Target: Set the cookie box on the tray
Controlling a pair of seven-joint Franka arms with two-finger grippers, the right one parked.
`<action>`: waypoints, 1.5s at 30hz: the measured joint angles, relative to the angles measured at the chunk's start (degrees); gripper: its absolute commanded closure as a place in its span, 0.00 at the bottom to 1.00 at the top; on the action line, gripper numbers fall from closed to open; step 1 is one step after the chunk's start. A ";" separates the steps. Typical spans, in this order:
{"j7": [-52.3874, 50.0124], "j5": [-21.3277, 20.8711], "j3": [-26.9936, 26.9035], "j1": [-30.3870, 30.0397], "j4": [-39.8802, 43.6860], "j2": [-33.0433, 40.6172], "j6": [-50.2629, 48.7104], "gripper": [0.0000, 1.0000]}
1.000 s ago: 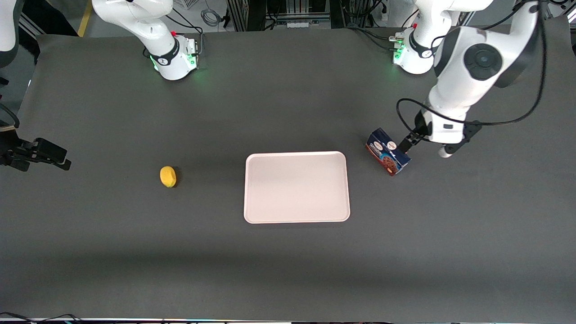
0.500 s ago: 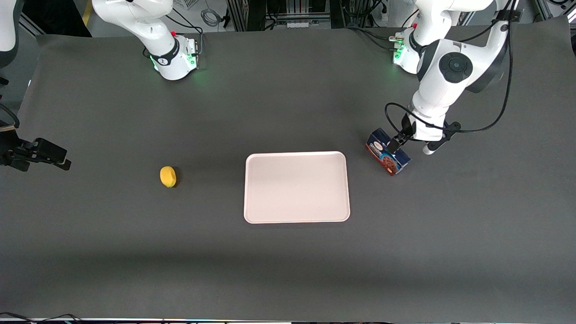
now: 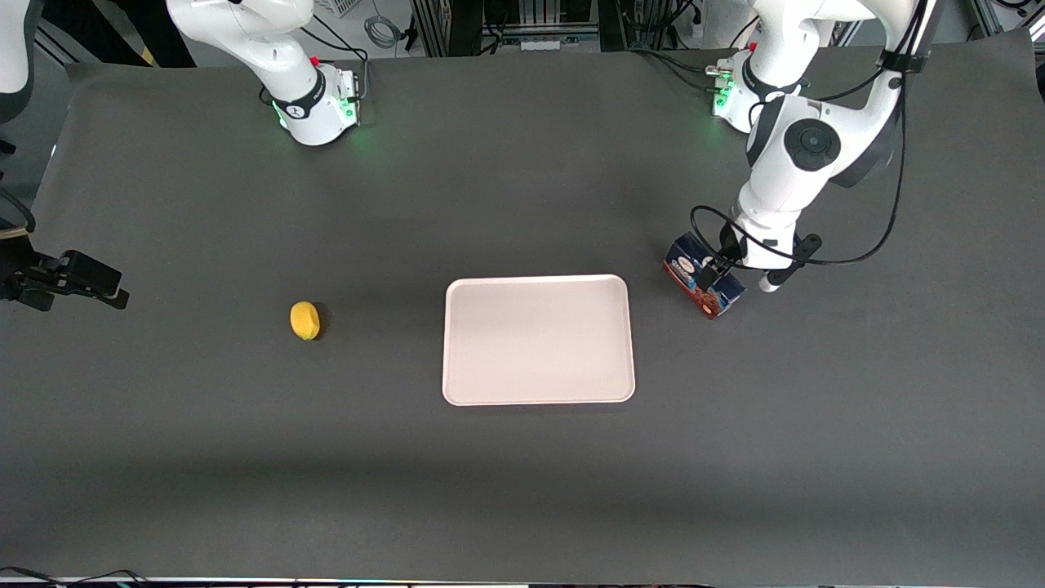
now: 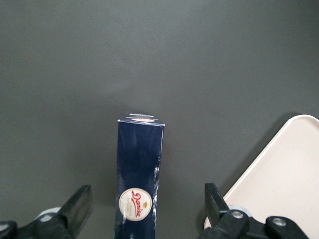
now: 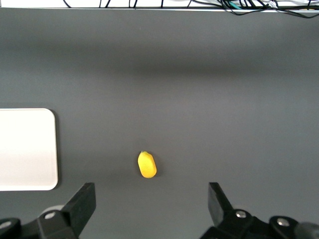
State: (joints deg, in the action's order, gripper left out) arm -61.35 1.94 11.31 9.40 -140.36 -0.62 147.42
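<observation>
Closing in, tool now straddling cookie box

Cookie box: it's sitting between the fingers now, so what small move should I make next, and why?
Probably lower a little and close. The gripper is open, one finger on each side of the cookie box with gaps showing on both sides, and the box stands on the table beside the tray, not yet gripped.
</observation>
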 measured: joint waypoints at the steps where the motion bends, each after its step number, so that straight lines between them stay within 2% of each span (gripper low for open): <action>1: -0.03 0.00 0.00 0.00 0.00 -0.36 0.31 0.00; 20: -0.39 -0.01 0.17 0.04 -0.84 -7.58 7.10 0.01; 29: -0.46 -0.02 0.24 0.31 -1.00 -8.30 7.12 0.09; 33: -0.50 -0.02 0.24 0.36 -1.01 -8.56 7.12 0.21; 39: -0.59 -0.03 0.24 0.44 -1.21 -8.61 7.12 0.51; 45: -0.98 -0.03 0.23 0.45 -1.32 -8.59 7.11 0.62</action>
State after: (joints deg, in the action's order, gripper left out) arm -62.33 1.91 11.55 9.86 -141.68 -9.22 154.54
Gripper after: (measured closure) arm 0.467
